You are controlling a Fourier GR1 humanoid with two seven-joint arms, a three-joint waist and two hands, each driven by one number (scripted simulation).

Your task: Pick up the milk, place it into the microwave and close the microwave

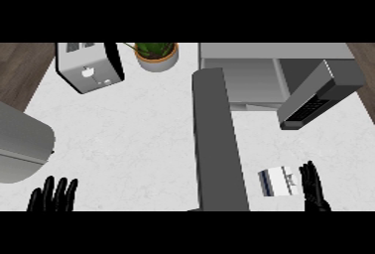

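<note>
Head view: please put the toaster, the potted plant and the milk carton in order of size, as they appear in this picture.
From largest to smallest, as they look:
1. toaster
2. potted plant
3. milk carton
The plant and the carton look nearly alike, and the carton lies nearer the camera, so their order is unsure.

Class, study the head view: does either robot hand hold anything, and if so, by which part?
Nothing is held. The right robot hand is open beside the milk carton; the left robot hand rests open at the lower edge.

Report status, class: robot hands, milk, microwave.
Left robot hand open, resting. Right robot hand open beside milk. Microwave door open, between the hands.
</note>
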